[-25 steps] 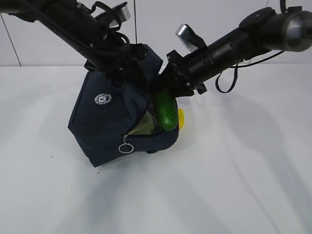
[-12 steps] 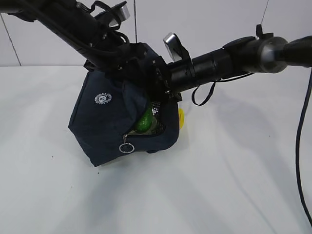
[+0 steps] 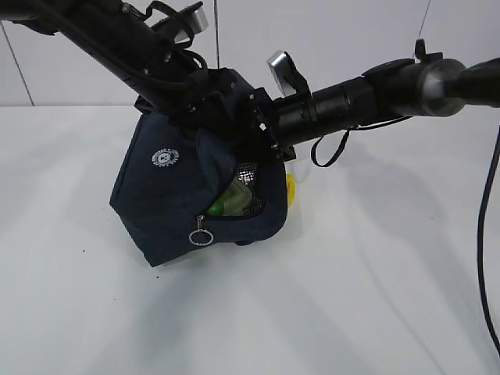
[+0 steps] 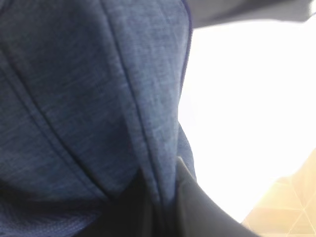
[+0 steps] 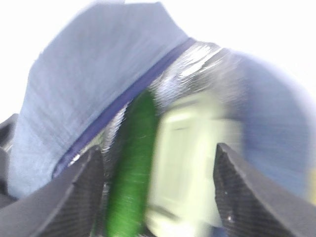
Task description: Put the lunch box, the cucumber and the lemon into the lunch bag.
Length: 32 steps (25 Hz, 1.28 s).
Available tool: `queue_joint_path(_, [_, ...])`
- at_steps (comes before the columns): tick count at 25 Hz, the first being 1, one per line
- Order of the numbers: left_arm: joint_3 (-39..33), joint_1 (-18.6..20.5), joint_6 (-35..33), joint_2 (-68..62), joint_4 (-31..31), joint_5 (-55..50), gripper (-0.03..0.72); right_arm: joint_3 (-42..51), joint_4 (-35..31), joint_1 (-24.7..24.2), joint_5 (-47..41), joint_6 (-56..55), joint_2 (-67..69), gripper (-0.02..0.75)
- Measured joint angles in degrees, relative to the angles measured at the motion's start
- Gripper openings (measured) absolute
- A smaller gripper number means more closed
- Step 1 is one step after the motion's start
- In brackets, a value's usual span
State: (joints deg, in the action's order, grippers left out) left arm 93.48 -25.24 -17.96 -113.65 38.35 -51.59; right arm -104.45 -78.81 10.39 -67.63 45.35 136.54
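The navy lunch bag (image 3: pixel 168 195) stands tilted on the white table, mouth toward the right. My left gripper (image 4: pixel 165 197) is shut on a fold of the lunch bag's fabric (image 4: pixel 89 89) at its top and holds it up. At the bag's mouth my right gripper (image 3: pixel 254 133) stands open, its fingers (image 5: pixel 84 187) wide apart and touching nothing. The green cucumber (image 5: pixel 133 168) lies loose inside against the silver lining, beside the pale green lid of the lunch box (image 5: pixel 190 163). Both show through the opening, the cucumber (image 3: pixel 224 206) left of the lunch box (image 3: pixel 248 201). The yellow lemon (image 3: pixel 291 190) lies on the table behind the bag's right side, mostly hidden.
Both black arms cross above the bag, and the bag's metal zipper ring (image 3: pixel 202 237) hangs at its front. White table (image 3: pixel 375 297) spreads to the front, left and right. A black cable (image 3: pixel 488 234) hangs at the far right.
The right gripper carried the cucumber down into the bag's mouth, then opened; the cucumber has dropped in beside the lunch box. The left gripper and bag have stayed put.
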Motion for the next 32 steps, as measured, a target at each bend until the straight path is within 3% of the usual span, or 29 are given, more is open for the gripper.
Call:
queue_joint_path(7, [0.00, 0.24, 0.00, 0.00, -1.20, -0.99, 0.008, 0.00, 2.50, -6.24, 0.00, -0.97, -2.78, 0.519])
queue_joint_path(12, [0.00, 2.74, 0.00, 0.00, -1.57, -3.10, 0.008, -0.09, 11.55, -7.64, 0.00, -4.42, -3.78, 0.519])
queue_joint_path(20, [0.00, 7.94, 0.00, 0.00, -2.94, -5.55, 0.008, -0.09, 25.52, -6.70, 0.77, -12.80, -3.78, 0.520])
queue_joint_path(32, [0.00, 8.29, -0.57, 0.00, -3.22, -6.07, 0.008, -0.09, 38.89, 0.27, 14.29, -24.16, -3.78, 0.520])
